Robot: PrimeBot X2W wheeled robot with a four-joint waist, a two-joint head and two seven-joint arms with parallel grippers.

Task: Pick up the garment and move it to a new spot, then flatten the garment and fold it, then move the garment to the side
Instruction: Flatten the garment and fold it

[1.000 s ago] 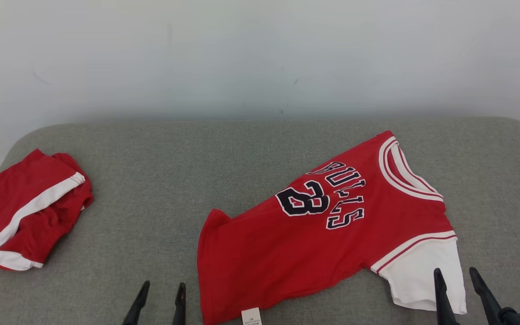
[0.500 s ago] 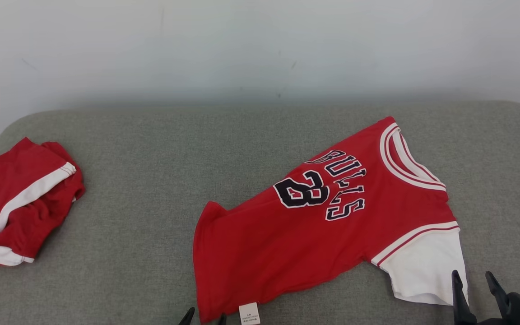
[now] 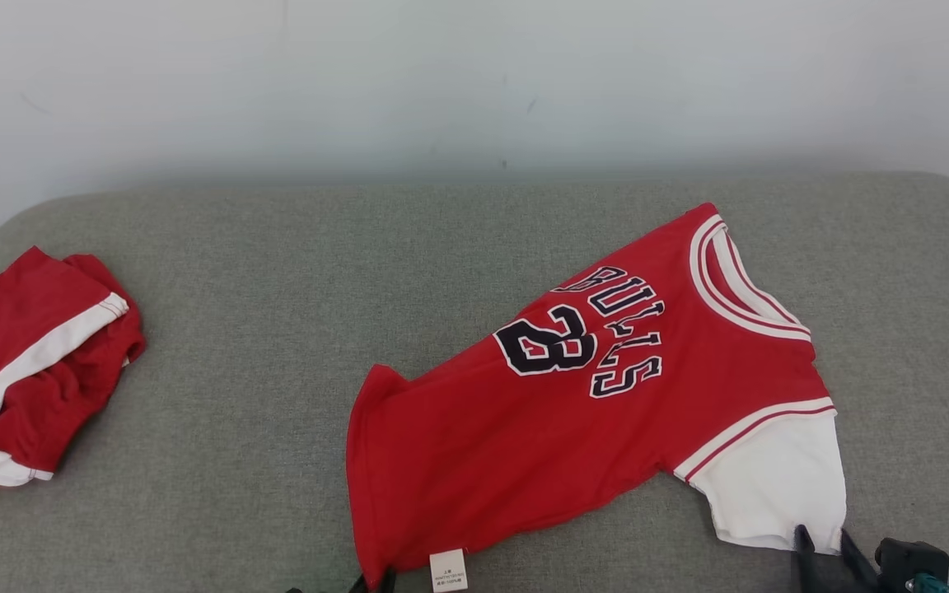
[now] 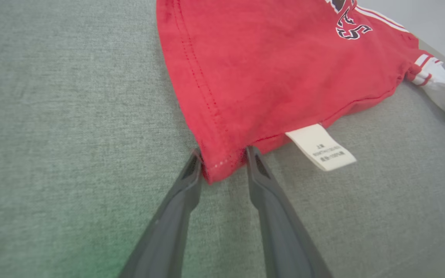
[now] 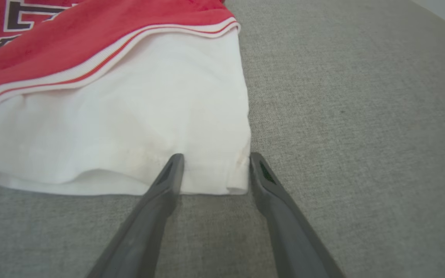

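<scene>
Two grippers, both mine, rest at the near edge of a red jersey (image 3: 590,428) that lies front up on a grey cushion (image 3: 277,329), its collar toward the far right and its hem toward the left. The black lettering and number on the chest run at a slant across the cloth.

My left gripper (image 4: 222,154) sits low on the cushion at the hem's near corner. Its two dark fingers flank that corner, one on each side, tips touching the stitched edge. The jaws stand apart and the red cloth between them is starting to bunch, not yet lifted. Just beside the right finger, a white care label (image 4: 321,146) sticks out from under the hem onto the grey fabric.

My right gripper (image 5: 214,158) is at the outer corner of the white sleeve (image 5: 129,116), well apart from the left one along the jersey's near edge. Its jaws are spread wide: one fingertip rests on the white cloth near the cuff, the other is on the cushion just beside the sleeve's side edge, so the cuff corner lies between them, ungripped.

Far to the left, near the cushion's edge, lies a rumpled pair of red shorts (image 3: 21,371) with a white stripe. A pale wall (image 3: 441,82) rises behind.
</scene>
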